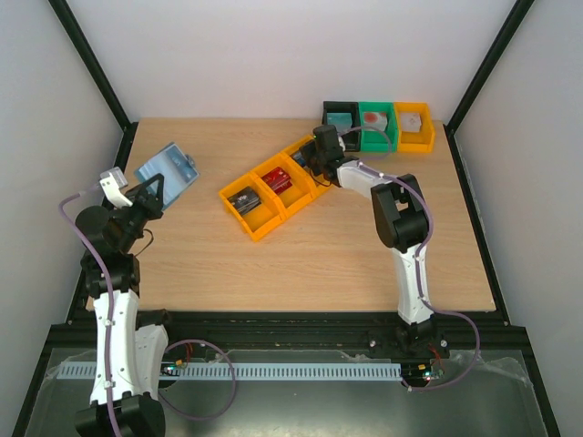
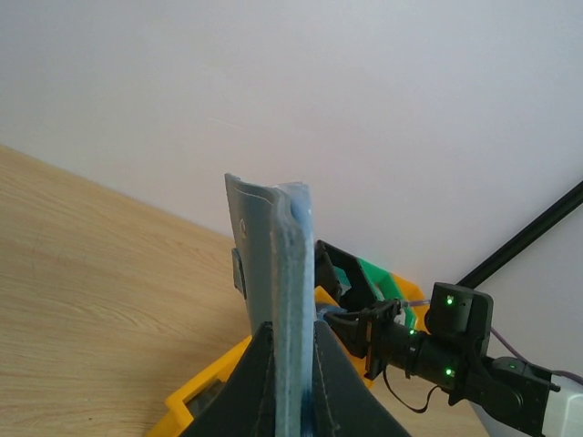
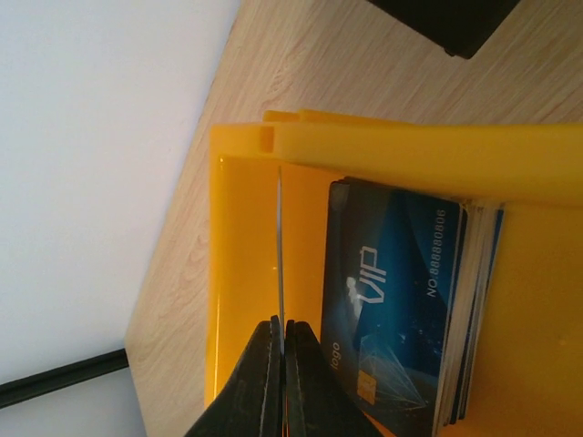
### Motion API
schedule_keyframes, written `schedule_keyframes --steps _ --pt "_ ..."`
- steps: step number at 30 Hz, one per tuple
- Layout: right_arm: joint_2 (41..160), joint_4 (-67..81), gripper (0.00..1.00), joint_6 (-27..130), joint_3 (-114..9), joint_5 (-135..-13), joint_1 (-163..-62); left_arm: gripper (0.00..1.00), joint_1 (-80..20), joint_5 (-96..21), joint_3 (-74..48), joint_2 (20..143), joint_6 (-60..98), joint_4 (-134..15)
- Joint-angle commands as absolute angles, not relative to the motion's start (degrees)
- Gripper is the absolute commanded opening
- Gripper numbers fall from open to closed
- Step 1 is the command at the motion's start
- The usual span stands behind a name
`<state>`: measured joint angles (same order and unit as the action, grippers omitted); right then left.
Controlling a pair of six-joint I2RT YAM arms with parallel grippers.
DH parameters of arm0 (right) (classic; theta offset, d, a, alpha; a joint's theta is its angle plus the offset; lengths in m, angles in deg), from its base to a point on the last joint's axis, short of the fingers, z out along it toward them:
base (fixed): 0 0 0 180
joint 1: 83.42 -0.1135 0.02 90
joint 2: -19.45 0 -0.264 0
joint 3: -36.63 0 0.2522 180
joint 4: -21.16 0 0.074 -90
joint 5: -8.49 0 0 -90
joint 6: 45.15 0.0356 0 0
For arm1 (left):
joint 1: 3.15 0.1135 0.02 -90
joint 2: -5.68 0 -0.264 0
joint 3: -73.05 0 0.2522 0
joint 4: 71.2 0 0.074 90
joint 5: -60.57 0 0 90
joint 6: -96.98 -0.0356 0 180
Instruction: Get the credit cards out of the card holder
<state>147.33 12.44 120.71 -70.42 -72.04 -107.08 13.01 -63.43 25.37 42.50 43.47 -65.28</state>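
My left gripper (image 1: 153,189) is shut on the blue-grey card holder (image 1: 168,171) and holds it upright above the table's left side. In the left wrist view the holder (image 2: 278,264) stands edge-on between my fingers (image 2: 290,335). My right gripper (image 1: 316,160) is over the far bin of a yellow row (image 1: 303,155). In the right wrist view it (image 3: 283,326) is shut on a thin card (image 3: 279,255) seen edge-on, inside the yellow bin (image 3: 241,237), beside a stack of blue VIP cards (image 3: 392,309). A red card (image 1: 278,179) and a dark card (image 1: 243,200) lie in the other two yellow bins.
A black bin (image 1: 341,118), a green bin (image 1: 375,124) and a yellow bin (image 1: 414,124) stand in a row at the back right, each with something inside. Black frame posts run along both table sides.
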Motion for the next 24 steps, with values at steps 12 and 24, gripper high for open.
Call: schedule_keyframes --steps 12,24 --pt "151.8 6.6 0.02 119.2 -78.8 -72.4 -107.3 0.02 13.7 -63.6 25.3 41.0 43.6 -67.4" --pt "153.0 3.8 0.08 117.5 -81.7 -71.5 -107.2 0.02 13.8 -63.7 25.4 40.6 43.6 -67.5"
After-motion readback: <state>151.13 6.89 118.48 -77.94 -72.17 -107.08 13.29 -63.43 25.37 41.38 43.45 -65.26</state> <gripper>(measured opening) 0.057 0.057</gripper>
